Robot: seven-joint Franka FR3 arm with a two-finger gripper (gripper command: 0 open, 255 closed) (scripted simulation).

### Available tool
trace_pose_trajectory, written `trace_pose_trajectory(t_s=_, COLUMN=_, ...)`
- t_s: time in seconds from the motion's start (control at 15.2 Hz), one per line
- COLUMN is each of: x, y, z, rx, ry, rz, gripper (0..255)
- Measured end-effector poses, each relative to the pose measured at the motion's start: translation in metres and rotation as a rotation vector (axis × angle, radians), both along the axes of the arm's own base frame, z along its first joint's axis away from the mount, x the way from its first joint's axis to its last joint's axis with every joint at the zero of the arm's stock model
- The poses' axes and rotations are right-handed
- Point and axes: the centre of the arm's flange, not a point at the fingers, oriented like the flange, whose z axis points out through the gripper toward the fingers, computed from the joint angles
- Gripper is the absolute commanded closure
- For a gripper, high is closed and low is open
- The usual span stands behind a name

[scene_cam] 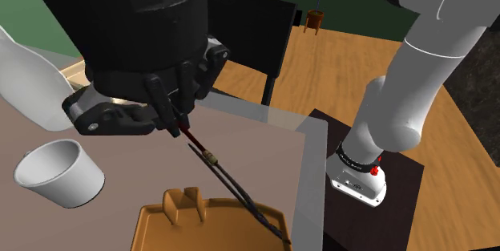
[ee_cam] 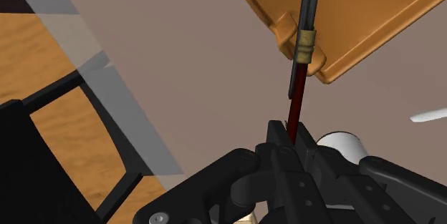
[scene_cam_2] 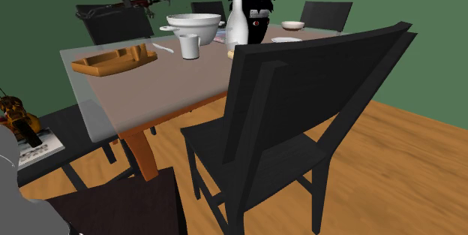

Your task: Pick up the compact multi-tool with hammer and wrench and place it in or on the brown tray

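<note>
Aloft, claw (scene_cam: 173, 126) gripping multi-tool (scene_cam: 211, 159) over tray (scene_cam: 164, 227), second exterior view: bowl (scene_cam_2: 193, 28), bottle (scene_cam_2: 238, 22)

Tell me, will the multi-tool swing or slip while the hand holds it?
Probably stiff: the multi-tool juts from the hand without sagging. Clasped at one thin red end, it may pivot. Its far end could catch on the brown tray.

Gripper (scene_cam: 172, 125) top-left w/ fingers clamped on the red end of the multi-tool (scene_cam: 223, 173), tool slanting down-right across the brown tray (scene_cam: 172, 221) at btm edge, white cup (scene_cam: 58, 176) upright on the table (scene_cam: 264, 141) at left.
</note>
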Motion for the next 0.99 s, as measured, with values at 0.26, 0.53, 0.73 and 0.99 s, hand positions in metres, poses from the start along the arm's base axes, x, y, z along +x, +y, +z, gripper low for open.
trace_pose_trajectory(t_s=0.26, x=-0.047, y=0.029, z=0.005, rx=0.001, ry=0.001, rz=0.002, gripper=255)
trace_pose_trajectory(t_s=0.53, x=-0.079, y=0.049, z=0.002, rx=0.001, ry=0.0, rz=0.0, gripper=255)
trace_pose_trajectory(t_s=0.73, x=-0.083, y=0.051, z=-0.012, rx=0.0, ry=0.0, rz=-0.002, gripper=255)
trace_pose_trajectory(t_s=0.99, x=-0.082, y=0.051, z=-0.032, rx=0.0, ry=-0.001, rz=-0.003, gripper=255)
